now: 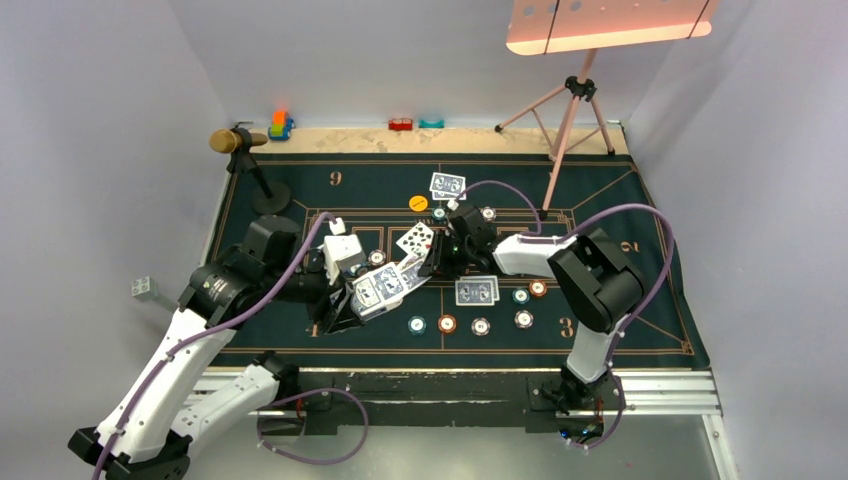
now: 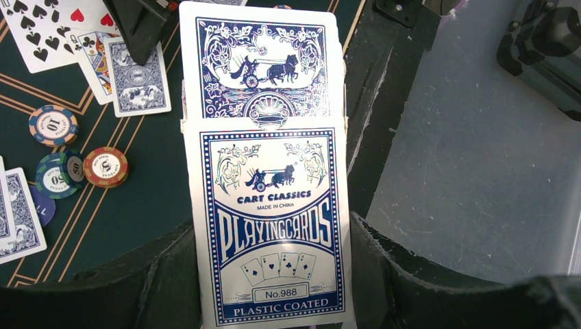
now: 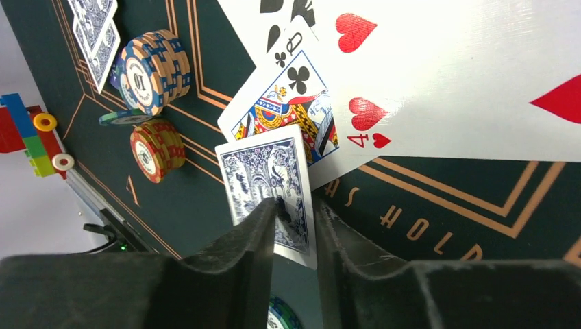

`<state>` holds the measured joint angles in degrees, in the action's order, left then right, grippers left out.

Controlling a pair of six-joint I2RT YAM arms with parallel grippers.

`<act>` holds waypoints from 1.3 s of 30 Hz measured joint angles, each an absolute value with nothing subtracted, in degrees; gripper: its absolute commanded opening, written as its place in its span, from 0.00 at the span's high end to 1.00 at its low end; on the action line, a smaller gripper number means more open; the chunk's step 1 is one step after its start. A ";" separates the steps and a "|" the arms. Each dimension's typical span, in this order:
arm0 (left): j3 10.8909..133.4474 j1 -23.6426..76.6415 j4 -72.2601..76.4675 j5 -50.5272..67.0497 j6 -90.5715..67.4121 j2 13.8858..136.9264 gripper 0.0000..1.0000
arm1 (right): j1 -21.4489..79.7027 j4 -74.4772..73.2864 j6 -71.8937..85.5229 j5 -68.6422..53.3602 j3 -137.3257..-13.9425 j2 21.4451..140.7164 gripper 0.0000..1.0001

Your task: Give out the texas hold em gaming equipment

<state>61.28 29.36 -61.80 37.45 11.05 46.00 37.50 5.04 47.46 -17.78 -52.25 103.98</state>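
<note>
Playing card (image 3: 264, 171), blue-backed: seen tilted up, with one edge between the slightly parted jaws of the right claw (image 3: 297, 209); queen of clubs (image 3: 291, 103) just ahead. Card box (image 2: 274, 205) is clamped in the left claw (image 2: 270, 267). Hazard: card may be dragged askew if caught by a rising fingertip.

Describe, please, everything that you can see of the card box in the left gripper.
The box is a white carton, cardboard by its look, with dark blue print: a horse cart, "Cart Classics Playing Cards", four small cards and "No.988 Plastic Coated". A blue-backed card sticks out of its open top. The left gripper is shut on its two long sides and holds it printed face up above the mat.
</note>
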 measured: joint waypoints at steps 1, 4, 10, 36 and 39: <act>61.28 29.36 -61.82 37.47 11.05 46.00 0.79 | 37.50 3.81 47.11 -16.93 -52.60 103.37 0.58; 61.28 29.36 -61.80 37.50 11.03 46.00 0.79 | 37.58 1.45 46.13 -15.40 -53.34 102.39 0.50; 61.28 29.36 -61.80 37.50 11.05 46.00 0.78 | 37.54 -4.23 43.46 -13.47 -54.43 99.96 0.44; 61.28 29.36 -61.73 37.47 11.03 46.33 0.78 | 40.49 -6.50 43.90 -34.15 -60.66 72.38 0.07; 61.28 29.36 -61.71 37.47 11.03 46.59 0.78 | 43.55 -6.50 43.64 -35.70 -61.71 73.17 0.06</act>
<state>61.28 29.36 -61.71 37.47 11.03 46.59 43.55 -6.50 43.64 -35.70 -61.71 73.17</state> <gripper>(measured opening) 0.692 0.926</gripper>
